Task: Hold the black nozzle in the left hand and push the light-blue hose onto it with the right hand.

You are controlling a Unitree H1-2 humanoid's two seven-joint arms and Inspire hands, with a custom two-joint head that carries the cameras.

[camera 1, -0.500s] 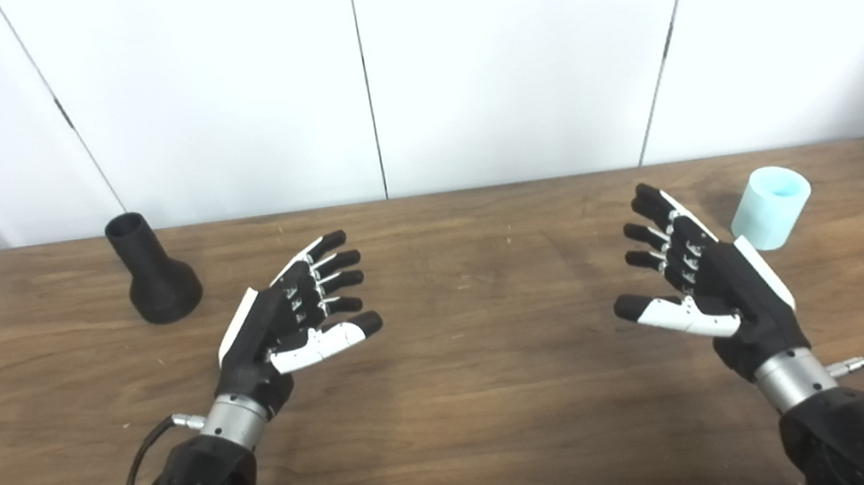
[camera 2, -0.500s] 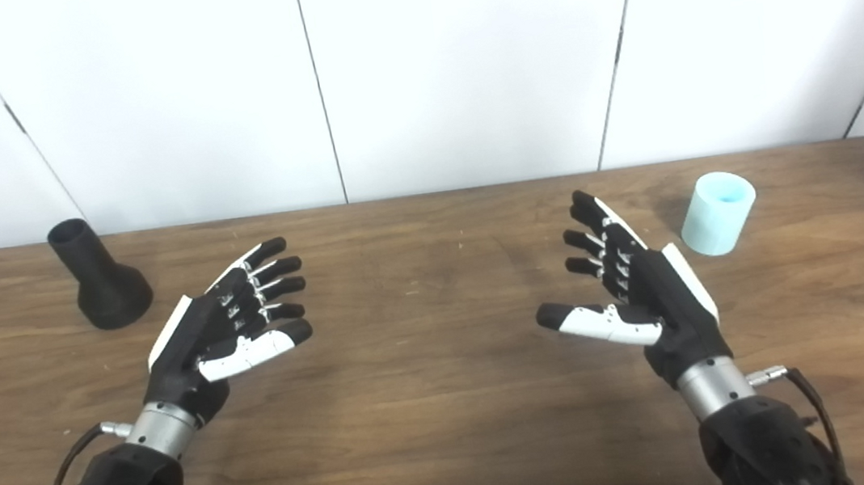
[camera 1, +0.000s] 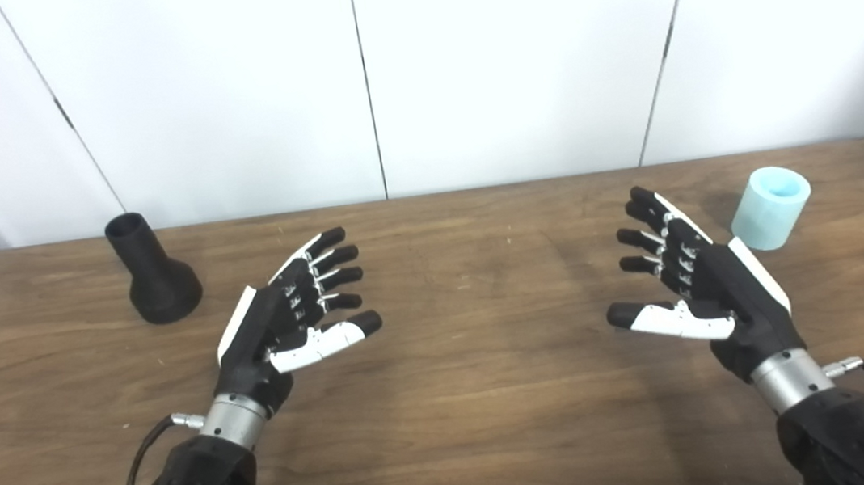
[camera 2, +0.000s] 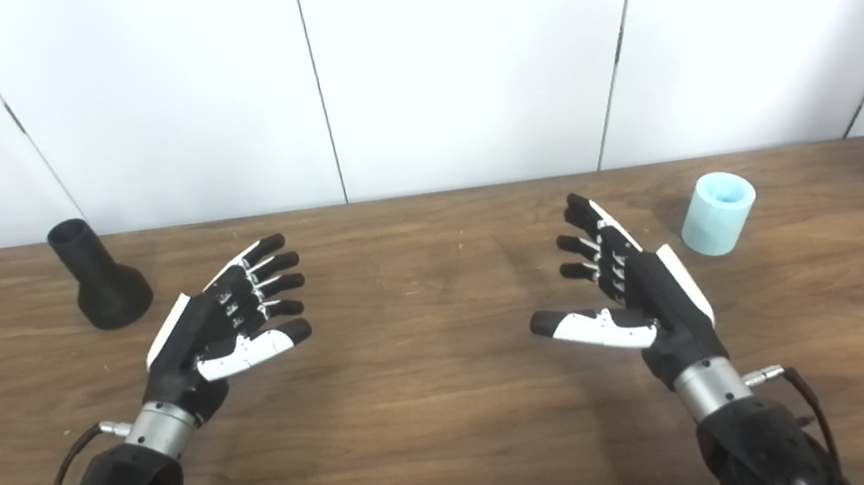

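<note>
- Left hand (camera 1: 287,324): lower left of centre, above the table (camera 1: 469,425). Fingers spread and palm turned inward, holding nothing.
- Right hand (camera 1: 701,285): lower right of centre. Fingers likewise spread, thumb extended toward centre, holding nothing.
- Black nozzle (camera 1: 152,270): upper left of frame, standing on its wide base with the narrow open end up. Near the left hand but not touching it.
- Light-blue hose (camera 1: 771,207): a short tube, upper right of frame, standing on end, just to the right of the right hand and apart from it.
- Assessment: neither item is grasped; the reach is the step in hand.
- Recommendation: the left hand should wrap the nozzle's flared base, leaving the narrow neck exposed for mating. The right hand should encircle the hose at mid-wall without crushing its bore.
</note>
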